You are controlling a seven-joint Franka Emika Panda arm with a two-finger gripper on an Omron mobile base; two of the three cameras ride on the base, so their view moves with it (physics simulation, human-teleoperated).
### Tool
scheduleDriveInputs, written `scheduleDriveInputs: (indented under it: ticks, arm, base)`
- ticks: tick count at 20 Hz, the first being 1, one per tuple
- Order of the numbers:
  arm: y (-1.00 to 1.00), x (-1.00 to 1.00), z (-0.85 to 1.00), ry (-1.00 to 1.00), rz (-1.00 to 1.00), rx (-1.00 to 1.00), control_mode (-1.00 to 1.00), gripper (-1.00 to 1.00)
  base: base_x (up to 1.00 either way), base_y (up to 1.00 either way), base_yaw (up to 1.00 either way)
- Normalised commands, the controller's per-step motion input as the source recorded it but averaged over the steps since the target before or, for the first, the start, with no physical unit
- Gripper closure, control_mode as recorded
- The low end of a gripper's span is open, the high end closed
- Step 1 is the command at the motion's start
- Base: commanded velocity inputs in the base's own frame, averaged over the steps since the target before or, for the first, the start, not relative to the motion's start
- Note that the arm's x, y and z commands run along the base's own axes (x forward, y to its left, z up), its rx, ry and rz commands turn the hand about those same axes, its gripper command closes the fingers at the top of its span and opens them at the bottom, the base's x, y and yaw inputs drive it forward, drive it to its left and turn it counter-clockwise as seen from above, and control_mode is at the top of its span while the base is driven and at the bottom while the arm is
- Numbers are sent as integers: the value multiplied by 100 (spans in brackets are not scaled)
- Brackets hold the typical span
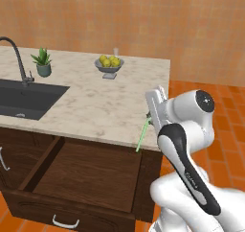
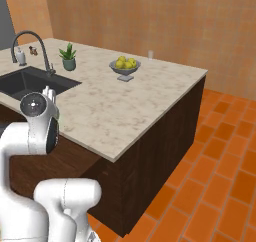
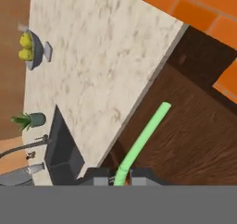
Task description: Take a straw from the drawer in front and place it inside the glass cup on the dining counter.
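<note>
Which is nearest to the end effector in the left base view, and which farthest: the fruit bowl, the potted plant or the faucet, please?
From the end effector, holding the straw:
1. Fruit bowl, far side of the dining counter.
2. Potted plant, farther left.
3. Faucet, by the sink at the left edge.

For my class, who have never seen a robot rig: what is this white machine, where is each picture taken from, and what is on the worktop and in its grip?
It is a white robot arm on a driving base in a simulated kitchen. Two pictures look over it from behind, left and right; the third looks along its gripper. The gripper is shut on a light-green straw, lifted above the open drawer. On the marble dining counter stand a bowl of lemons, a potted plant and, behind the bowl, a small glass cup. A sink is set into it.
</note>
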Motion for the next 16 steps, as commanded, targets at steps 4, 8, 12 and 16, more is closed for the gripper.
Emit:
scheduleDriveInputs:
  ticks: [4,8,12,16]
  arm:
    - [-77,-67,-26,-13,-35,11,-100,100]
    - [-18,-37,-17,-20,-20,3,-100,100]
    - [-7,-7,-15,-6,-9,2,-100,100]
    - [-3,0,-21,-2,-9,0,-100,100]
  base:
    - [0,0,0]
    - [0,0,0]
    - [0,0,0]
    - [0,0,0]
